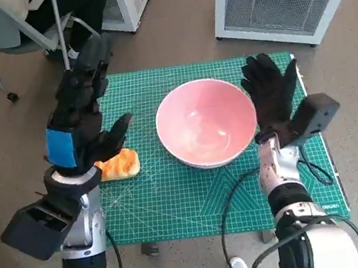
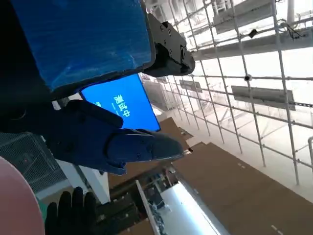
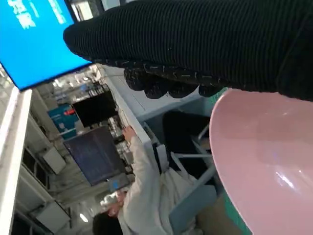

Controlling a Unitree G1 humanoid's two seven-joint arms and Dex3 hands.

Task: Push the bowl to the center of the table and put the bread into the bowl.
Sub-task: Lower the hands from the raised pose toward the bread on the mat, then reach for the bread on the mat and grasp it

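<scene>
The round, glossy pink bowl (image 1: 207, 123) sits near the middle of the green gridded cutting mat (image 1: 176, 202) that covers the tabletop, and holds nothing. The golden-brown piece of bread (image 1: 120, 164) lies on the mat at about 8 o'clock from the bowl, just apart from its rim.

The head view alone shows the bread. The left wrist view catches only a sliver of the bowl's rim and looks out at a blue screen (image 2: 122, 105). The right wrist view shows the bowl's wall close under the glove, and a person in a pale top (image 3: 146, 196) seated beyond.

The left robot hand (image 1: 81, 118) hangs above the bread, fingers spread, holding nothing. The right robot hand (image 1: 273, 96), at 3 o'clock of the bowl, is flat with fingers apart, its palm at the bowl's rim; whether they touch is unclear.
</scene>
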